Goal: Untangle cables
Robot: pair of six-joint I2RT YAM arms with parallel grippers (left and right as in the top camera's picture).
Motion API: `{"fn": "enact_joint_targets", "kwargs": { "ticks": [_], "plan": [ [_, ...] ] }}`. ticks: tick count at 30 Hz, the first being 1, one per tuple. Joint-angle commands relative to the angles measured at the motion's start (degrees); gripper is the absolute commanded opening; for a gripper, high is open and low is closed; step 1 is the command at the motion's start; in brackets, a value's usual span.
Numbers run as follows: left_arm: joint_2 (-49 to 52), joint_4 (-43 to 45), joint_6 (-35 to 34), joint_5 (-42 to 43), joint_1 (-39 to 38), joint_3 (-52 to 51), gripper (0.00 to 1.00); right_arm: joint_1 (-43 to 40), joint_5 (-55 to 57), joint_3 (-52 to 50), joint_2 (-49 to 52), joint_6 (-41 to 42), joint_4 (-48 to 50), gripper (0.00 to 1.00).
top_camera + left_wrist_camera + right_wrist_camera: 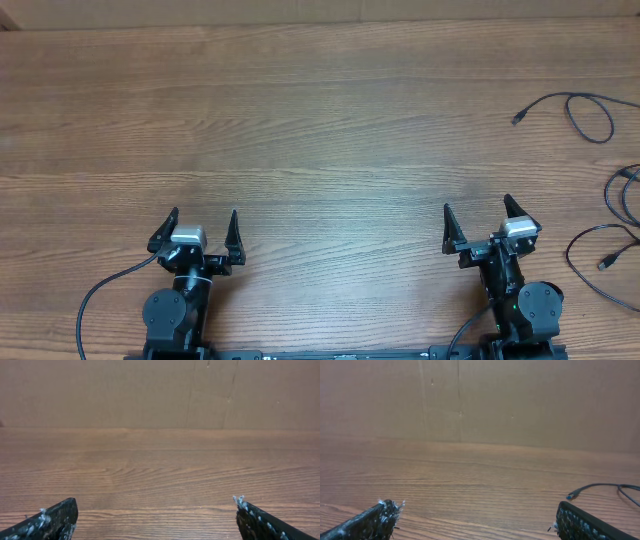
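Wood-grain table (320, 120) under both arms.

Overhead: left gripper (203, 214) and right gripper (477, 204) sat near the bottom edge. Jaws on both were spread wide, with nothing held. Cables (570, 96) lay in loose loops at the far right edge, well apart from both grippers, seemingly three strands, partly cut off by the frame.

Left wrist: fingers (57, 517) apart, only board ahead.

Right wrist: fingers apart, and one plug (571, 495) with its cord showed at right.

Judgement: the right arm suited the reach. Pinch one cord near a plug, lift low, and draw it slowly clear of its neighbours.
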Motion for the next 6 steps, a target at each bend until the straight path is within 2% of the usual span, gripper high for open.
{"fn": "enact_joint_targets", "kwargs": {
  "ticks": [1, 6],
  "plan": [
    [-0.61, -0.09, 1.07, 0.42, 0.46, -0.22, 0.99, 0.13, -0.26, -0.61, -0.59, -0.24, 0.20, 1.00],
    [-0.61, -0.09, 1.07, 0.44, 0.46, -0.22, 1.00, 0.13, -0.26, -0.61, -0.59, -0.24, 0.20, 1.00]
  ]
}}
